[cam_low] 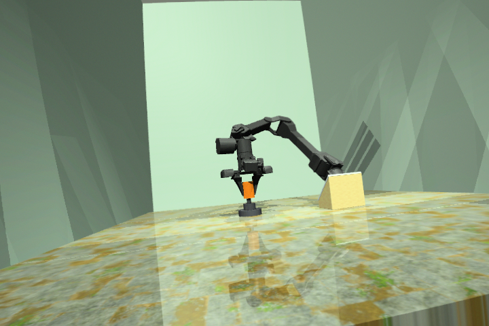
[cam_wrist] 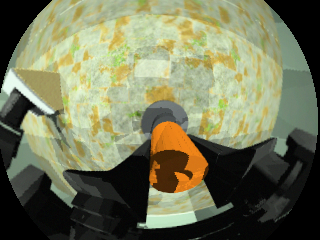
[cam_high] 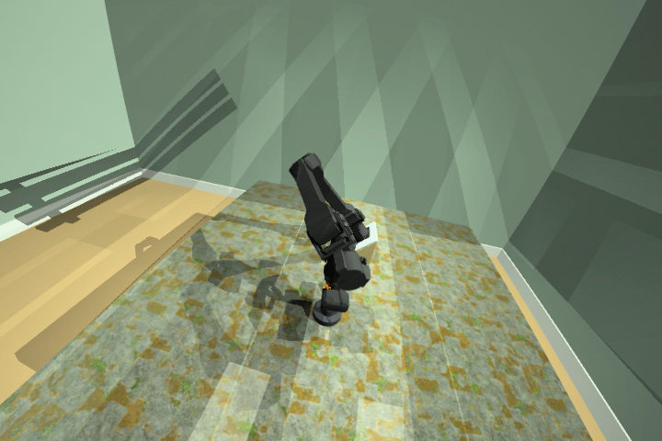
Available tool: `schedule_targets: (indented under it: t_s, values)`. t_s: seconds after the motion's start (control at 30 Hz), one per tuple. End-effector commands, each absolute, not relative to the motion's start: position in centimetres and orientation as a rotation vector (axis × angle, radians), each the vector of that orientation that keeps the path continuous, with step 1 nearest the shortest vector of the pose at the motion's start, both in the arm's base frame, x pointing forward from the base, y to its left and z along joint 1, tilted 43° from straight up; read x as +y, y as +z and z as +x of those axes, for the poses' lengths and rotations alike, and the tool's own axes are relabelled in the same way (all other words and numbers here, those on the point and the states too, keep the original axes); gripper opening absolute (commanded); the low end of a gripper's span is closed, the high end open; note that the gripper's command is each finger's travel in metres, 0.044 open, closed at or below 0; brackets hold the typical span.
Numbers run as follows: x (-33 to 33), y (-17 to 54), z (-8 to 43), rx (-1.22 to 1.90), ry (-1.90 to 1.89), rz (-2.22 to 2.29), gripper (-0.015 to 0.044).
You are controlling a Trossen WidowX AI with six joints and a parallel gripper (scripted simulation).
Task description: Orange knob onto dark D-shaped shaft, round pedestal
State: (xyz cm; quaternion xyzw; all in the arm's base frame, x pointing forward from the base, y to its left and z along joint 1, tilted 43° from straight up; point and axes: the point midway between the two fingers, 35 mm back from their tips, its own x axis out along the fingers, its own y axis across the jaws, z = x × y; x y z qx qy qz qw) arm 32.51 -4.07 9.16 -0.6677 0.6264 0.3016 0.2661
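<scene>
The orange knob (cam_low: 248, 190) (cam_wrist: 176, 145) is upright between the fingers of my gripper (cam_low: 248, 191) (cam_wrist: 168, 140), which is shut on it. In the top view only a small orange bit (cam_high: 327, 286) shows behind the arm. The dark round pedestal (cam_high: 325, 317) (cam_low: 249, 212) (cam_wrist: 148, 117) stands directly below the knob. A short length of the dark shaft (cam_low: 248, 201) shows between the knob's lower end and the pedestal, so the knob is above the pedestal, at the shaft's top. Whether the shaft's tip is inside the hole is hidden, as is its flat side.
The arm reaches over from its tan wedge-shaped base block (cam_low: 347, 191) (cam_wrist: 45, 87), which has a white-edged sloping face. The patterned table top (cam_high: 426, 353) (cam_low: 199, 249) lies under everything, with its near edge at the lower right in the exterior view.
</scene>
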Motion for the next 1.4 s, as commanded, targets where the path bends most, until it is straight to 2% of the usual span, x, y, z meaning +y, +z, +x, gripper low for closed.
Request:
schedule_targets:
  t_s: [0.0,1.37]
  values:
    - [-4.04,9.13,32.46,1.686,0.824,-1.811,0.0]
    - [-4.02,9.42,33.13,1.686,0.823,-1.811,0.0]
